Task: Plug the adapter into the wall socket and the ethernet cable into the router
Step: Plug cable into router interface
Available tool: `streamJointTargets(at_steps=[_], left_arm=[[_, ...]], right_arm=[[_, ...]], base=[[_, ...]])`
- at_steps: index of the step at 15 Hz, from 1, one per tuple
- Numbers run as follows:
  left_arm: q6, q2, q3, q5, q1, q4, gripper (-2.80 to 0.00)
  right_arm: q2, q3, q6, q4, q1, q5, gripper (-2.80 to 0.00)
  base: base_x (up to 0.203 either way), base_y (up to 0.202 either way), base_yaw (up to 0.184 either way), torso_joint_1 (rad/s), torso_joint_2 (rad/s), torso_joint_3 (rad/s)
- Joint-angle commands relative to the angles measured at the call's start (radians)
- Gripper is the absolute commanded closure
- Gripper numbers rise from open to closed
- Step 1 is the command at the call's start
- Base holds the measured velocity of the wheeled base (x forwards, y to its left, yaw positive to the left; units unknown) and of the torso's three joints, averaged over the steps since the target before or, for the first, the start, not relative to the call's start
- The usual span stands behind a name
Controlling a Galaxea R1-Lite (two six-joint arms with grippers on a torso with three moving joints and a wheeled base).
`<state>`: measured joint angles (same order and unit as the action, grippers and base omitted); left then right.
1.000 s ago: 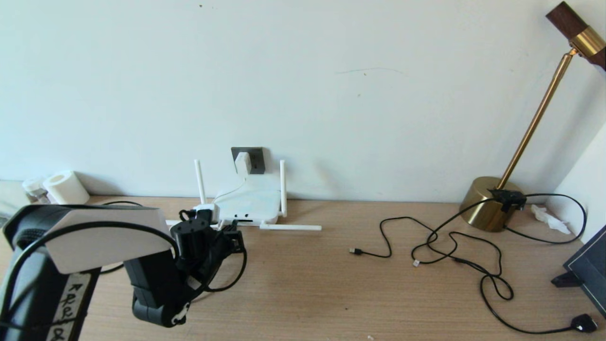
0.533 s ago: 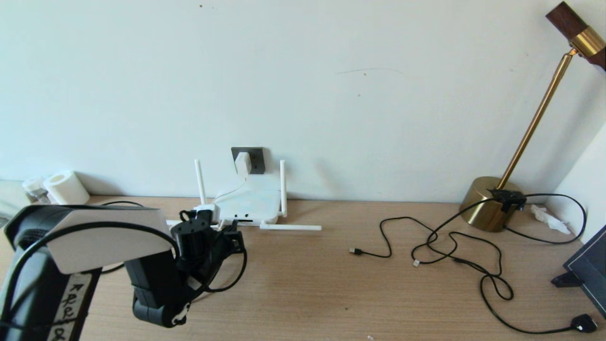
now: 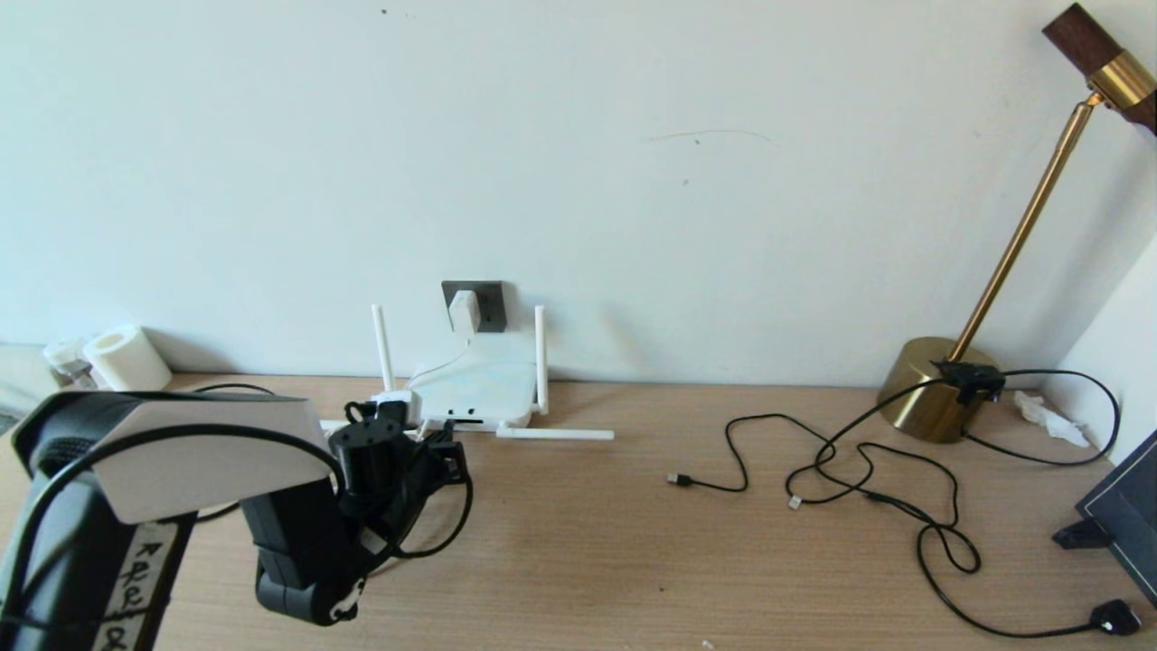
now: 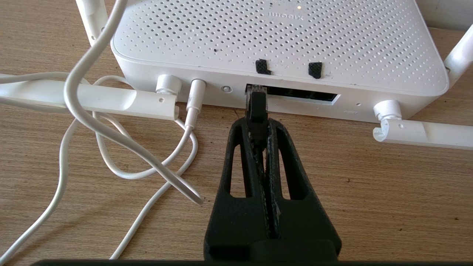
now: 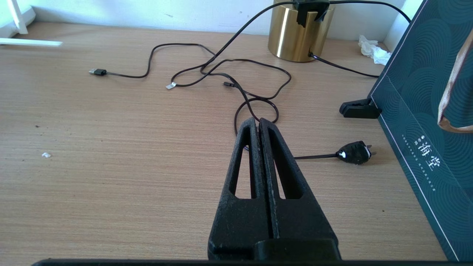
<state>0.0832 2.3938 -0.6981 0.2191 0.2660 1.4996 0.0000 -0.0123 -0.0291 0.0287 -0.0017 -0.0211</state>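
We see the left gripper clenched on the black boot of the ethernet cable, whose clear connector sits at the mouth of the dark port slot of the white perforated router at its 12 o'clock, while the adapter sits in the wall socket and the right gripper, closed on nothing, hovers over the table.

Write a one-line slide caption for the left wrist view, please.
Left hand, shut on the ethernet cable, presents its connector at the router port slot.
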Motion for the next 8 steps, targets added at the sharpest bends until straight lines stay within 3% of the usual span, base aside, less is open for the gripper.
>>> streamJointTargets(at_steps=[1,8], left_arm=[[0.001,-0.002,0.003,0.002,0.002,0.008,0.0],[-0.002,-0.008,0.005,0.003,0.004,0.008,0.0]], right_arm=[[0.001,0.0,-0.002,0.0,0.0,0.0,0.0],[0.002,0.0,-0.002,0.0,0.0,0.0,0.0]], base=[[0.0,0.0,0.0,0.0,0.0,0.0],[0.0,0.0,0.0,0.0,0.0,0.0]])
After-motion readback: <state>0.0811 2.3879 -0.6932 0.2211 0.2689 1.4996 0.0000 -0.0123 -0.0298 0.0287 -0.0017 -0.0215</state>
